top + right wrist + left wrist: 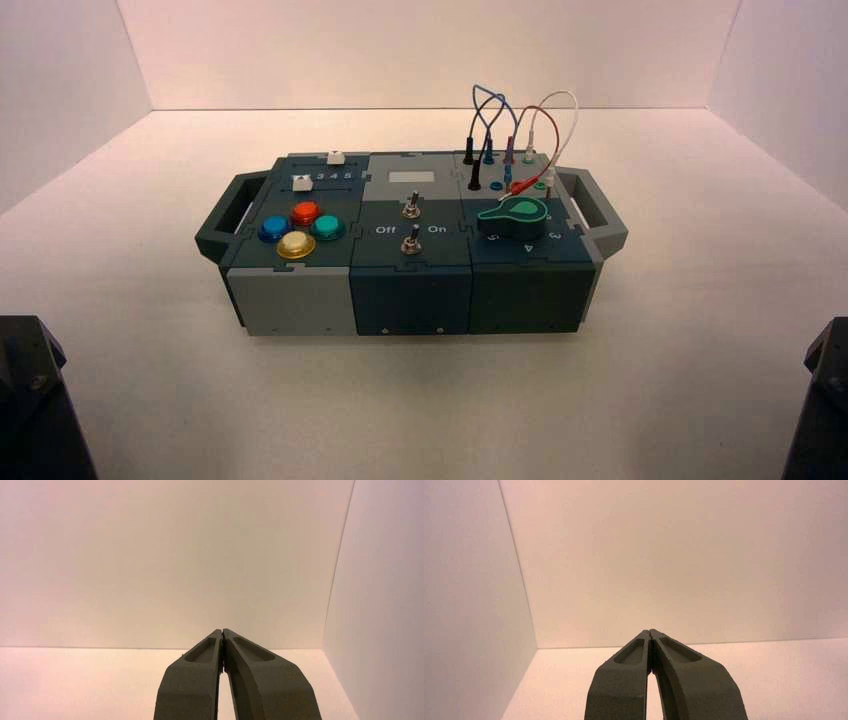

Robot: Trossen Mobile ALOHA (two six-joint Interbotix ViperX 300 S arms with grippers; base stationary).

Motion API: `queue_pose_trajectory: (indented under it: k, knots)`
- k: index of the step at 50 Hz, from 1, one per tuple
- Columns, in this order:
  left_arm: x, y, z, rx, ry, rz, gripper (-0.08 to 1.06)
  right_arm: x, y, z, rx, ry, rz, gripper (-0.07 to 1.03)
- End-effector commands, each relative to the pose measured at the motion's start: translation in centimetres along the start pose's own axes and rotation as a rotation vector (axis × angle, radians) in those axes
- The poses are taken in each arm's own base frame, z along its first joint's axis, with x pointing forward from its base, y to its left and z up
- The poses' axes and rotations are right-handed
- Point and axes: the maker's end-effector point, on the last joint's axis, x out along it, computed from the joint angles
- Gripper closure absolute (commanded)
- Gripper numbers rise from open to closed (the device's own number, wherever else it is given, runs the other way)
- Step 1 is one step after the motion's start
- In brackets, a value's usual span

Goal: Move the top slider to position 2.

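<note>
The top slider point(335, 157) is a tiny white knob on a plain dark track at the far left of the box point(300, 300). Just nearer stands a twin white knob point(301, 182) beside the numerals 3 4 5. Both arms are parked low at the near corners, far from the box. My left gripper point(650, 632) is shut with nothing in it and faces the bare wall. My right gripper point(221, 631) is likewise shut and holds nothing. Neither wrist view shows the box.
Four coloured buttons point(300, 228) sit in front of the sliders. Two toggle switches point(410, 225) stand mid-box by the Off and On lettering. A green knob point(513, 215) and looped wires point(515, 125) occupy the right end. Handles point(222, 215) stick out at both ends.
</note>
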Motion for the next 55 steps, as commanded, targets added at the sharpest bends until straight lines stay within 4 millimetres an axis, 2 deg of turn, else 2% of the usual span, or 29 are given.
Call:
queue_pose_trajectory:
  k: [1, 11, 19, 23, 36, 44, 55]
  knots:
    - [0.0, -0.1, 1.6, -0.001, -0.038, -0.005, 1.01, 0.1, 0.3, 1.3, 0.006, -0.03, 0.009, 0.99]
    - [0.0, -0.1, 1.6, -0.001, -0.026, -0.005, 1.01, 0.1, 0.5, 1.3, 0.006, -0.019, 0.018, 0.99]
    - [0.0, -0.2, 1.5, -0.003, 0.005, -0.009, 1.01, 0.0, 1.9, 0.6, 0.002, 0.02, 0.067, 0.99]
    - [0.0, -0.4, 1.3, -0.002, 0.055, -0.015, 1.01, -0.1, 2.7, 0.0, -0.002, 0.05, 0.098, 0.99]
    - [0.3, -2.6, 0.6, 0.003, 0.189, -0.096, 1.01, 0.1, 3.0, -1.2, 0.012, 0.135, 0.104, 0.99]
    - [0.4, -2.8, -0.7, 0.029, 0.349, -0.102, 1.01, 0.5, 3.3, -1.6, 0.021, 0.234, 0.109, 0.99]
    - [0.3, -2.8, -1.2, 0.031, 0.459, -0.103, 1.01, 0.9, 3.7, -2.8, 0.032, 0.393, 0.115, 0.99]
